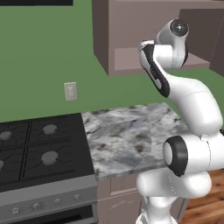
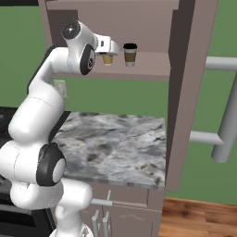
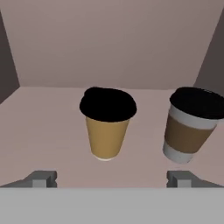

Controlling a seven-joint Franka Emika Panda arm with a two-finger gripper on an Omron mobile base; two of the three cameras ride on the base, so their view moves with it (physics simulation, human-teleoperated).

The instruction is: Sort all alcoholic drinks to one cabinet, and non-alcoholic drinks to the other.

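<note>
A mauve-brown wall cabinet (image 2: 152, 67) stands open, with two cups on its plain shelf (image 3: 48, 127). The small tan-orange cup (image 3: 106, 133) with a black top stands upright at the middle of the hand view and shows again as the tan cup (image 2: 108, 59). To its right stands a white cup with a brown sleeve and black lid (image 3: 189, 131), also seen as the sleeved cup (image 2: 130, 54). My gripper (image 3: 112, 179) is open just in front of the tan cup, one finger to each side, touching nothing. The alcoholic drinks and the other cabinet are out of view.
The cabinet's open door (image 2: 187, 92) juts out at the right, its thick grey bar handle (image 2: 227, 125) beyond it. Below lie a marble counter (image 1: 131, 135) and a black stove (image 1: 39, 148). A wall outlet (image 1: 70, 91) sits on the green wall.
</note>
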